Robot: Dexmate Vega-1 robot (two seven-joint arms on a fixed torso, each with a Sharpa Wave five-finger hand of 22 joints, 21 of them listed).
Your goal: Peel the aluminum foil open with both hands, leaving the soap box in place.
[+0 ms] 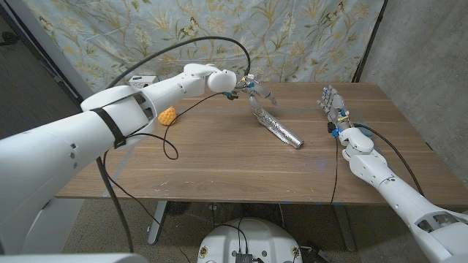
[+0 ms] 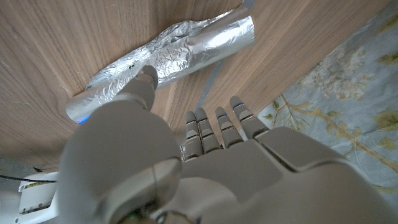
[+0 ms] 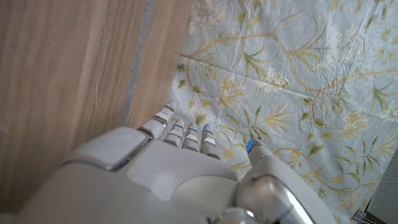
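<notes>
A long package wrapped in crinkled aluminum foil (image 1: pixel 278 128) lies slantwise on the wooden table (image 1: pixel 219 161), right of the middle. My left hand (image 1: pixel 252 90) hovers over its far end with fingers spread and nothing in them. In the left wrist view the thumb (image 2: pixel 144 81) points at the foil (image 2: pixel 186 48); I cannot tell whether it touches. A bluish patch shows at one end of the wrap (image 2: pixel 81 116). My right hand (image 1: pixel 333 108) stands to the right of the foil, apart from it, fingers stretched out and holding nothing.
A small yellow object (image 1: pixel 168 115) sits at the table's left, beside my left arm. A white box (image 1: pixel 143 81) stands at the back left edge. A black cable (image 1: pixel 170 150) loops over the tabletop. A patterned curtain (image 1: pixel 219 29) hangs behind.
</notes>
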